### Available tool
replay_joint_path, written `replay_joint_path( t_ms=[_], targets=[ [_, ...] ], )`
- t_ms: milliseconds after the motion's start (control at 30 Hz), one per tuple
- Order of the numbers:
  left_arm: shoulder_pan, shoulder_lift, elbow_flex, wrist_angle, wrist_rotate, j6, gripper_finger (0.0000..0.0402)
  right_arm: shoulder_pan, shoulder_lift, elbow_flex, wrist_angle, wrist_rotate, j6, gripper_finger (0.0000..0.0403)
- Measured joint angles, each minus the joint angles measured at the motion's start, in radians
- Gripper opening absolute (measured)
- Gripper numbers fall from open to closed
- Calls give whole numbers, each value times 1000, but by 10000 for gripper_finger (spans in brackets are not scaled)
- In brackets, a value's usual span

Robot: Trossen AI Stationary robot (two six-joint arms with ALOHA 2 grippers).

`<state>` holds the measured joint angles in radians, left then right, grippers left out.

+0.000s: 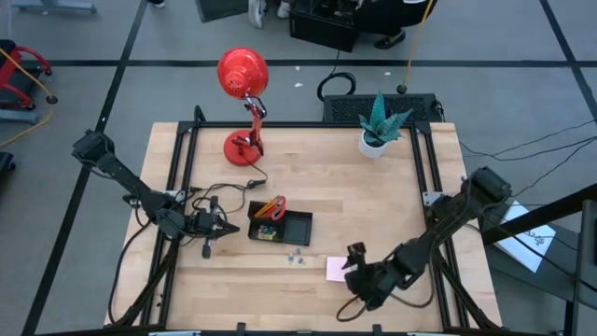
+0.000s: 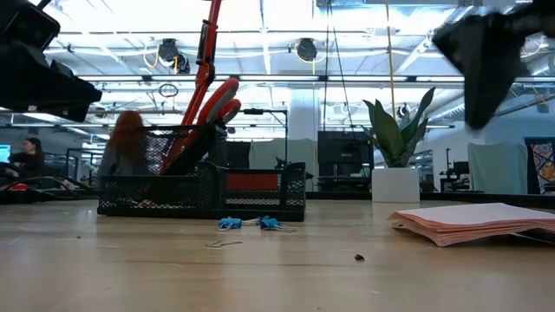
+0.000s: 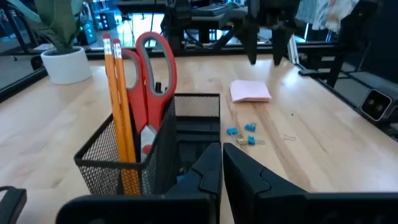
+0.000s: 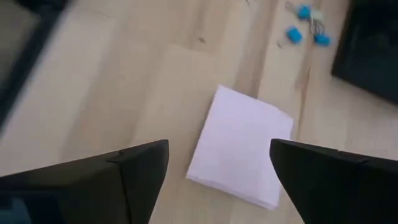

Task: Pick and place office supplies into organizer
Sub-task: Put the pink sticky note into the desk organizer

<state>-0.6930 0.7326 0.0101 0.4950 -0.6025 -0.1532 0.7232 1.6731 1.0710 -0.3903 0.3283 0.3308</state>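
Note:
The black mesh organizer stands at the table's middle. Red-handled scissors and orange pencils stand upright in its tall compartment. My left gripper is shut and level, just left of the organizer and apart from it. A pink sticky-note pad lies flat on the table near its front edge. My right gripper hovers open above the pad, pointing down at a slant, and touches nothing. Tiny blue clips lie between the pad and the organizer.
A red desk lamp stands at the back left and a potted plant at the back right. A black box sits beyond the far edge. Cables trail by the left arm. A wire paper clip lies near the blue clips.

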Motion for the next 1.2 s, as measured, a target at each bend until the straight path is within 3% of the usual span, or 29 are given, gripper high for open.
replay_joint_path(
  t_ms=[267, 500, 667, 967, 1200],
  targets=[
    [0, 0, 0, 1, 44, -33, 3, 4, 186, 37, 125, 40, 140, 267],
    [0, 0, 0, 3, 81, -36, 26, 19, 345, 328, -264, 142, 220, 266],
    [0, 0, 0, 3, 100, -23, 19, 20, 455, 472, -492, 135, 303, 265],
    [-1, 0, 0, 0, 128, -8, 12, 26, 497, 513, -739, 132, 451, 265],
    [-1, 0, 0, 0, 127, -8, 32, 30, 500, 510, -680, 161, 375, 265]
  ],
)
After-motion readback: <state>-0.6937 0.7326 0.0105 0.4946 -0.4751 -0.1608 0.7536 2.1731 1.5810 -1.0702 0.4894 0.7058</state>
